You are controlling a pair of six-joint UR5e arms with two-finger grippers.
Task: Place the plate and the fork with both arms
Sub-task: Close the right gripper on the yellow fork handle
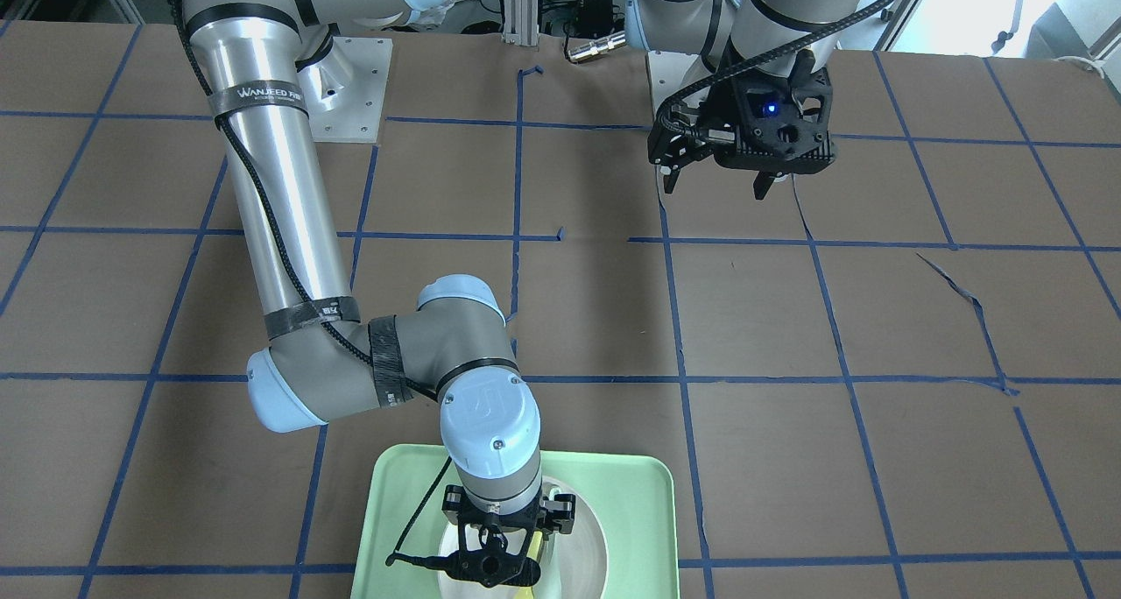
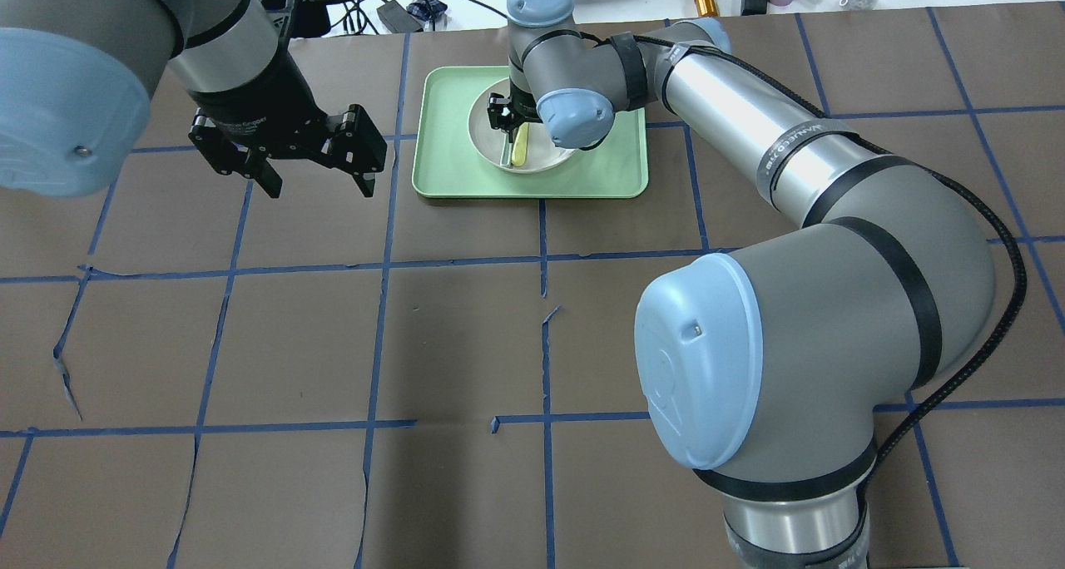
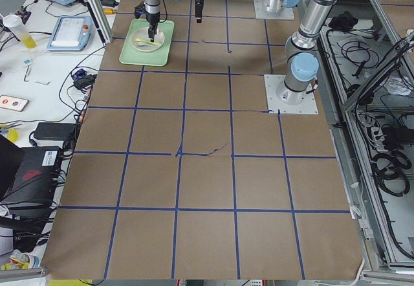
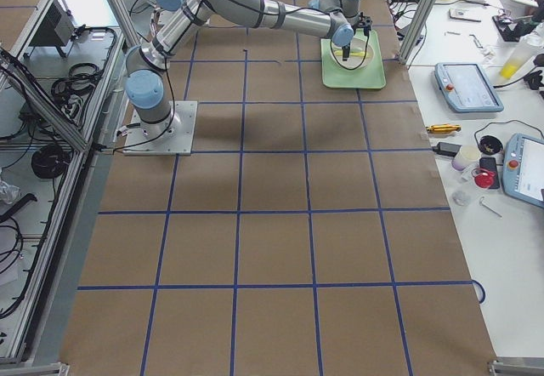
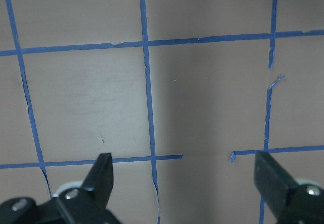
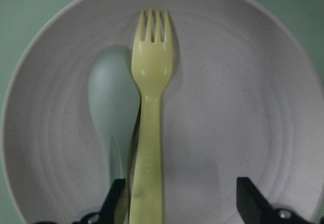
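one plate (image 6: 243, 107), one fork (image 6: 151, 107), one spoon (image 6: 112, 97), one tray (image 2: 616, 165), two arms, each with one gripper.

the right gripper (image 6: 183, 198) hangs low over the plate, its fingers (image 6: 248, 198) spread about half the plate's width. in its wrist view the fork's handle lies between the fingers, close to the 9 o'clock one and well apart from the 3 o'clock one. that 9 o'clock finger stands in front of the spoon's handle. it pinches nothing, and whether a fingertip touches the plate or the spoon i cannot tell.

the fork lies flat on the plate, a little to the 9 o'clock side of its middle, tines toward 12 o'clock in the wrist view. the spoon lies flat just beside it at 9 o'clock, bowl toward 12 o'clock, its handle against the fork's. the plate sits inside the tray. in the overhead view the tray lies at the table's (image 2: 458, 344) 12 o'clock edge.

the left gripper (image 2: 320, 188) is spread wide and holds nothing. it hovers over bare table at 9 o'clock of the tray in the overhead view, apart from it, fingers pointing down.
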